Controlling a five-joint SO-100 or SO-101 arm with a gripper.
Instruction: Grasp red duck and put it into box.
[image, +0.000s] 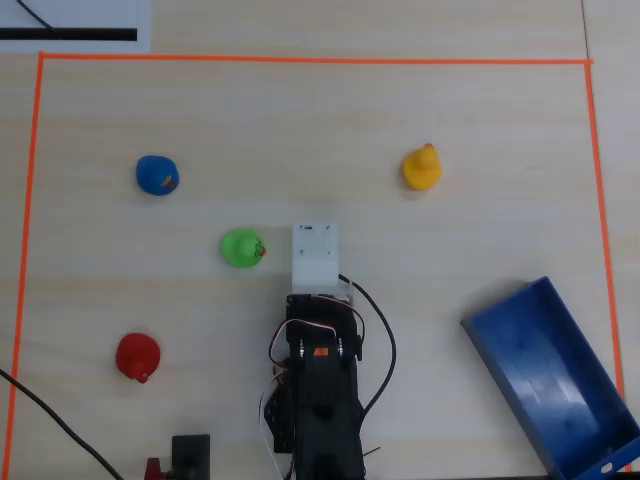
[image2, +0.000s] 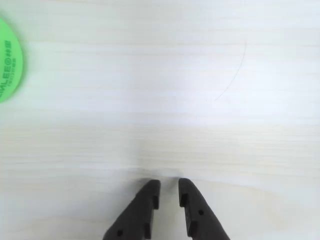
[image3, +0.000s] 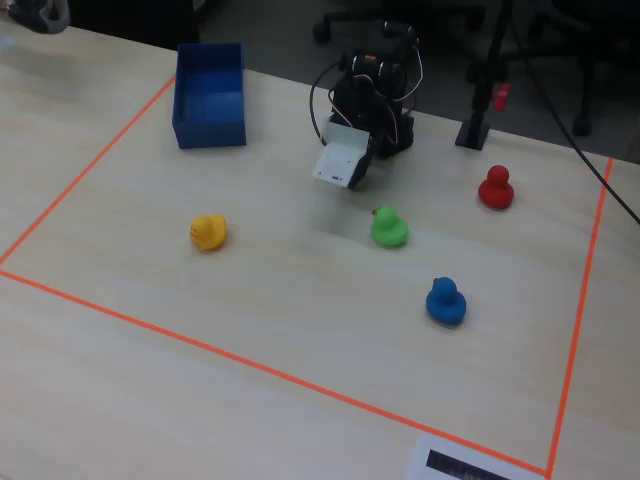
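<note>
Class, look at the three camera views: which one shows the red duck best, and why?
The fixed view: the red duck appears from the side, head and body distinct, unobstructed near the arm's base. The overhead view shows it only from the top, as a rounded red blob. The wrist view misses it entirely, showing bare table and a green duck's edge.

Bright even overhead light, soft faint shadows, pale washed-out table (image2: 200, 75) in wrist view, slightly soft focus throughout

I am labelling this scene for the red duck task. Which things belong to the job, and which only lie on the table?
Job: red duck, box, gripper.
Lying about: green duck, yellow duck, blue duck, orange tape border.
</note>
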